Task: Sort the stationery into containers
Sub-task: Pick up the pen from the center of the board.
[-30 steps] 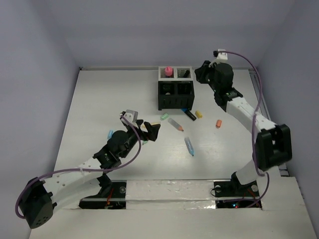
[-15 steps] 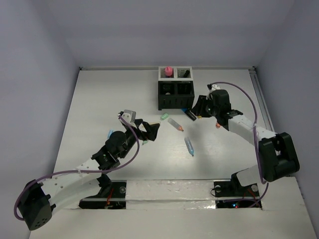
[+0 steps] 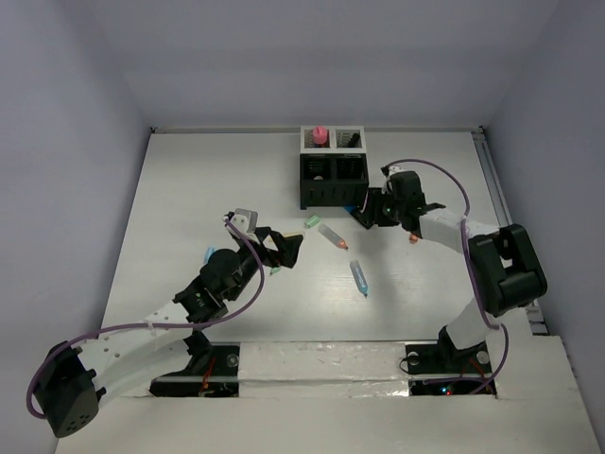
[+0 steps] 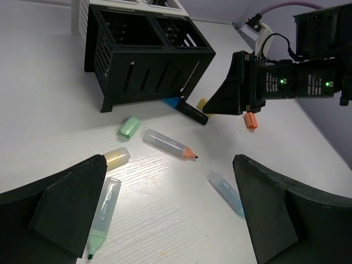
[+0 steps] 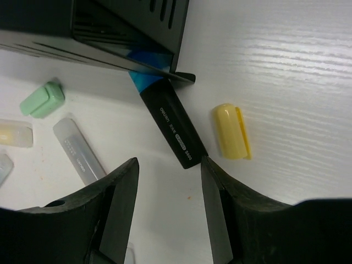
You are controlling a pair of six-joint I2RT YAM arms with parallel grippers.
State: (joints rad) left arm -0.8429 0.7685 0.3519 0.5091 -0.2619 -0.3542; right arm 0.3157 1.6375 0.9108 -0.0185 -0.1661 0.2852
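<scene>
One black marker [image 5: 173, 129], blue end tucked against the black mesh organizer's [image 5: 126, 16] corner, looks like light, stiff, slick plastic; the right gripper [image 5: 169, 168] hangs spread over its free end, pinching nothing, so mid-barrel across the width is the likely best grip.

We find white print running along the black marker [image 5: 175, 127], its last characters looking like 3600, the rest too small for us to read, faint grey lettering on the clear marker [image 5: 80, 151] illegible, white print on the camera housing [image 4: 270, 87] blurred
</scene>
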